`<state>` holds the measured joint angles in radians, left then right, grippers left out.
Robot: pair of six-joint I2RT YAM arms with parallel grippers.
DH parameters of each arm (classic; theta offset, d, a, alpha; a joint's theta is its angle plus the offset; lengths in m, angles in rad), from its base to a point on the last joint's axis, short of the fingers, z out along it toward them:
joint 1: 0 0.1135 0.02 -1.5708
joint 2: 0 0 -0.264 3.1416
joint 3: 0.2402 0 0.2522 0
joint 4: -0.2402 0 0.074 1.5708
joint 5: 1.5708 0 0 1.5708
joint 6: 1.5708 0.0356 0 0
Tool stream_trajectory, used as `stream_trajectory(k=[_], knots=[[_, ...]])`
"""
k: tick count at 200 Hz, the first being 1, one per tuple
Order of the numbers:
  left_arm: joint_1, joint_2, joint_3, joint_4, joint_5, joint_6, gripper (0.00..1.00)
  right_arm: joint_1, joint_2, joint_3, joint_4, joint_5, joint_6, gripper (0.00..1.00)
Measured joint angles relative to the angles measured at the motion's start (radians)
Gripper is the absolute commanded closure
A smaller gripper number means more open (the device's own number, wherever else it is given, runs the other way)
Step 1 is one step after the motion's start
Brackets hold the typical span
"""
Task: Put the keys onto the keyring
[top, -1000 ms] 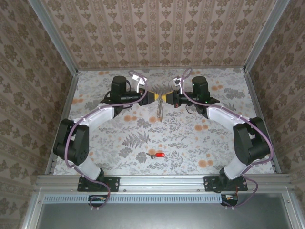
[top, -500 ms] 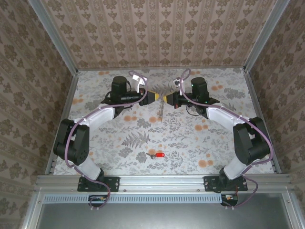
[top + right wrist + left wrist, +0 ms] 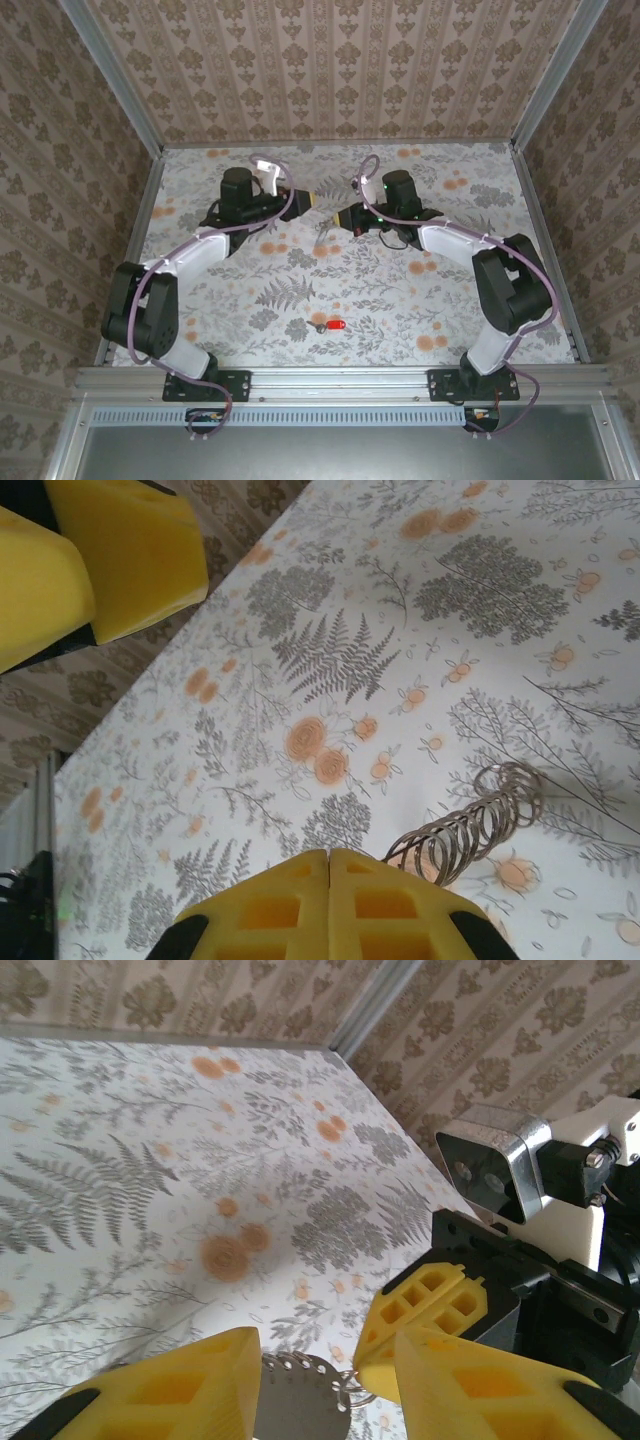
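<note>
The keys are a single tiny red-headed key (image 3: 335, 327) lying on the floral table near the front, far from both grippers. The keyring (image 3: 324, 233) hangs at the table's back middle. It is a grey metal plate (image 3: 300, 1405) edged with a coil of wire rings (image 3: 470, 830). My right gripper (image 3: 343, 215) (image 3: 328, 865) is shut, and the coil comes out from under its fingers. My left gripper (image 3: 308, 200) (image 3: 320, 1360) stands open just left of it. The plate rests by its left finger (image 3: 170, 1390), with a gap to its right finger (image 3: 490, 1390).
Patterned walls with metal corner posts (image 3: 150, 170) close in the table on three sides. A metal rail (image 3: 340, 380) runs along the front edge by the arm bases. The left gripper's yellow fingers (image 3: 110, 560) sit close above and left of the right gripper.
The two grippers, which met tip to tip over the keyring, have drawn apart. The left one pulled back left; the right one swung left and down with the keyring. The red key has not moved.
</note>
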<state>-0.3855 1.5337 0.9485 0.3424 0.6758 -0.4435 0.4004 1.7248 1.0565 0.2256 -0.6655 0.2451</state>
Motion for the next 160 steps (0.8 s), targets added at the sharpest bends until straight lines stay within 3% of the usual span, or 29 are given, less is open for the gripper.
stream_trajectory(k=[45,160], knots=[[0.011,-0.007,-0.007,0.001,-0.022,-0.006,0.57,0.0,0.032,0.002,0.012,0.012,0.015,1.0],[0.011,-0.007,-0.007,0.003,-0.022,-0.006,0.56,0.0,0.149,-0.092,-0.1,0.193,-0.015,1.0]])
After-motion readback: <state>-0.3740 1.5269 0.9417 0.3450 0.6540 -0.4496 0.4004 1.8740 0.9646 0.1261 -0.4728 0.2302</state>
